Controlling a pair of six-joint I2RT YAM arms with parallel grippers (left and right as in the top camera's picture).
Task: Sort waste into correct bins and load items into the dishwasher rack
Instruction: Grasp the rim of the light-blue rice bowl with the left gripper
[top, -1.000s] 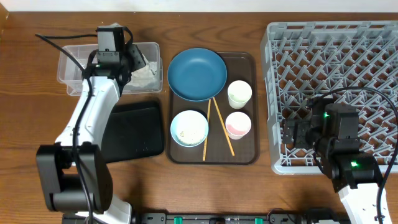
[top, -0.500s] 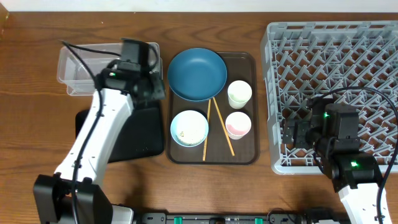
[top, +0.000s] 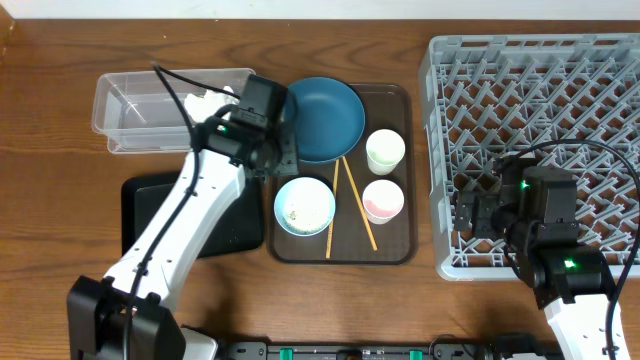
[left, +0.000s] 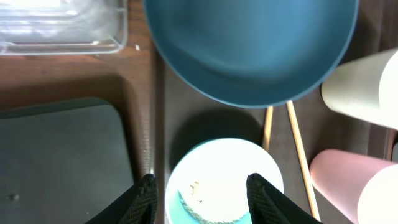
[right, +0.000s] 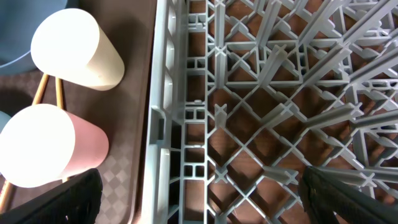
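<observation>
Left gripper (left: 202, 190) hovering, partly open.
Light-blue bowl (left: 227, 177) sitting just nearward, lining up between the fingers (left: 144, 194).

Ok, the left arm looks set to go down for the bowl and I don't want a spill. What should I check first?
1. Left jaws open and empty: ok.
2. Left jaws above the light-blue round bowl: ok, in the wrist view it sits between them.
3. Bowl free of waste: not ok, loose white rice grains lie inside.
4. Two thin wooden chopsticks clear of the bowl: cannot tell, one runs close beside its rim.
5. Right jaws out of the way: ok, open over the edge of the large grey plastic lattice rack.
</observation>
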